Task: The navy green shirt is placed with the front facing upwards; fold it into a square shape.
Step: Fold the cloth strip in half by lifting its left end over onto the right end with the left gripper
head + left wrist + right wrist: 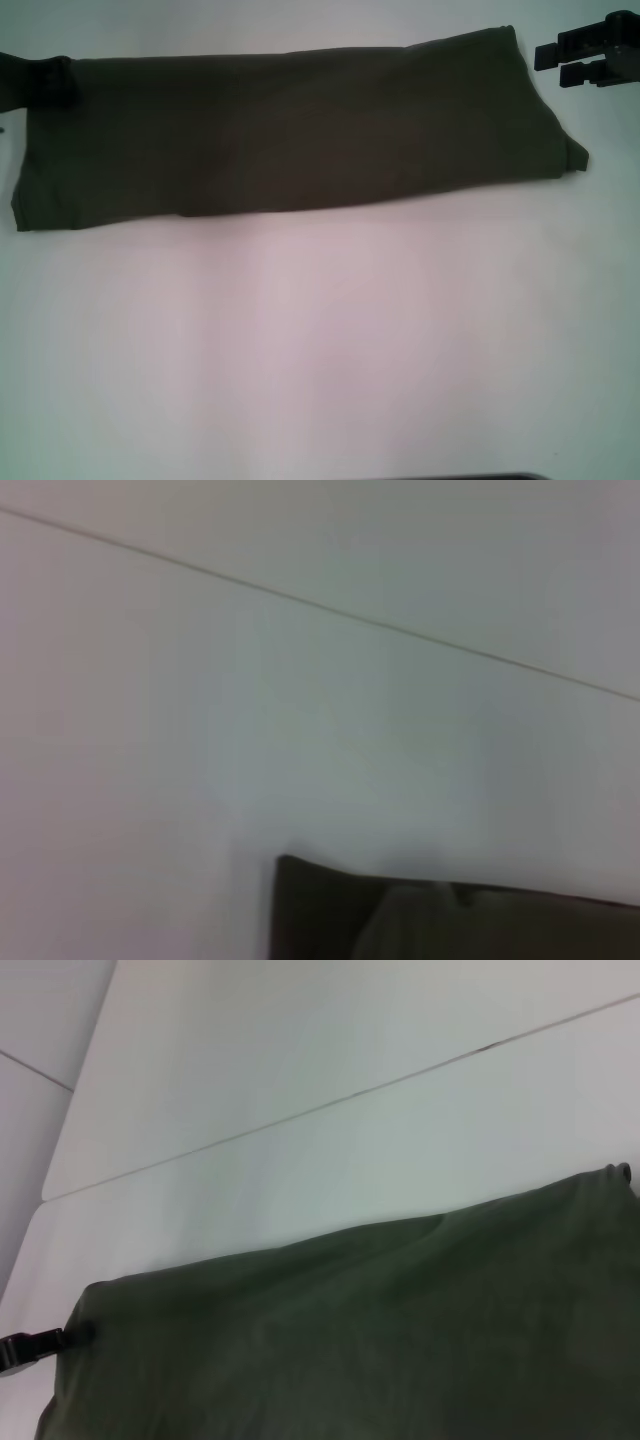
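Head view shows us the navy green shirt (300, 130) already folded into a long band, lying flat on the far part of the white bench (320, 340). Its long axis runs from our left to our right, and the right end sits a little farther from us than the left end, so the band is slightly slanted. No lettering or neck label is visible, so we cannot tell which end is the collar.

Our left claw (45, 80) is at the left end of the band, touching the far corner of the cloth; we cannot tell if it is closed on the fabric or only resting there. Our right claw (590, 55) is in the air just beside the far right corner, apart from the cloth, and its two fingers stand separated with nothing between them.

We judge that the claws are placed at the two ends because the next fold must bring one short end over the other, to make the band into a square. The sleeves seem already tucked inside.
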